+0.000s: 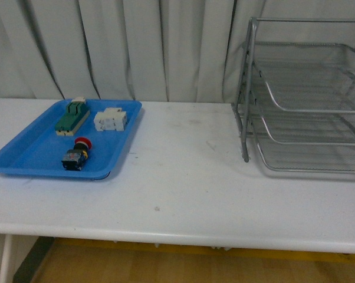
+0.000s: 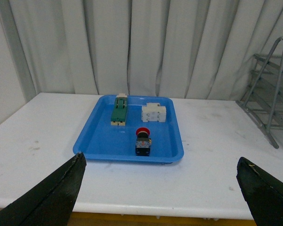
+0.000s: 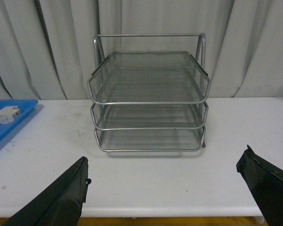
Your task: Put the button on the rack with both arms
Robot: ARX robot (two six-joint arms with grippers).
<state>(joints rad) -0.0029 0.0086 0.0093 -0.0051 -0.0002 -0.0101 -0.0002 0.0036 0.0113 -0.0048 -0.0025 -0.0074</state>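
Note:
The button (image 1: 77, 154), red cap on a dark body, lies in the blue tray (image 1: 24, 156) on the table's left side; the left wrist view shows the button (image 2: 143, 141) too. The silver wire rack (image 1: 307, 100) stands at the right, empty on all three tiers, and the rack (image 3: 148, 94) faces the right wrist camera. My left gripper (image 2: 162, 162) is open, held back over the table's front edge, well short of the tray (image 2: 99, 146). My right gripper (image 3: 165, 162) is open too, a good way in front of the rack. Neither arm shows in the front view.
A green-topped beige block (image 1: 71, 117) and a white blocky component (image 1: 110, 119) sit at the back of the tray. Grey curtains hang close behind the white table (image 1: 183, 177). The table's front edge (image 1: 177, 239) is near both grippers.

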